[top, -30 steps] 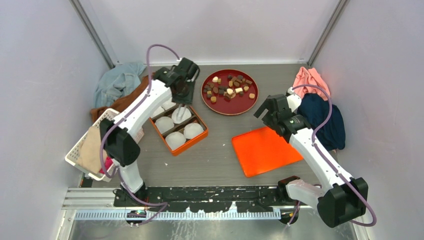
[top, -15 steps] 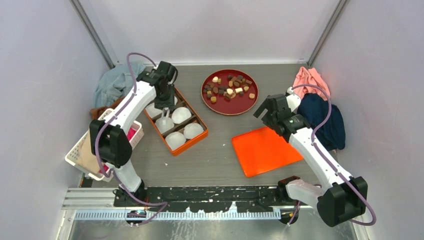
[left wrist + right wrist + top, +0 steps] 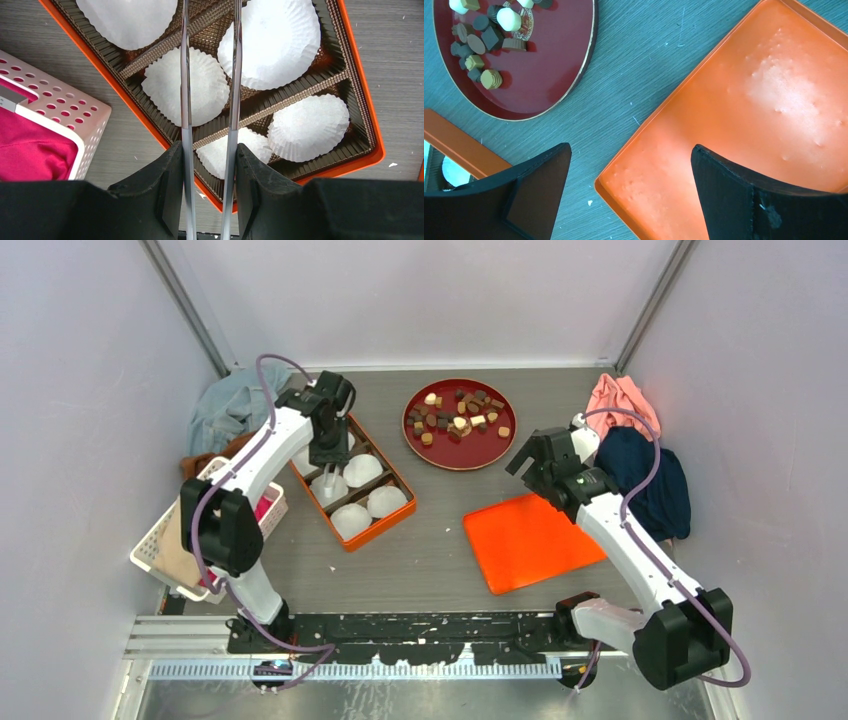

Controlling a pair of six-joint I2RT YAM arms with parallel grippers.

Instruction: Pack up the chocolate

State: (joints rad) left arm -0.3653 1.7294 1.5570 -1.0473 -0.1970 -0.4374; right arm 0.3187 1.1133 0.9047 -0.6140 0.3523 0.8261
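Note:
The chocolate lies as many small brown and cream pieces on a dark red plate at the back; it also shows in the right wrist view. My left gripper is shut on metal tweezers and hangs over the orange box of white paper cups. The tweezer tips run out of the left wrist view, so I cannot tell if they hold a piece. My right gripper is open and empty over the back edge of the orange lid.
A white perforated basket with pink cloth stands left of the box, close to it. Blue cloth lies at the back left. Pink and navy clothes lie at the right.
My left gripper moved with the tweezers from beside the red plate leftward to above the box, then settled over the cups. The right arm barely moved.

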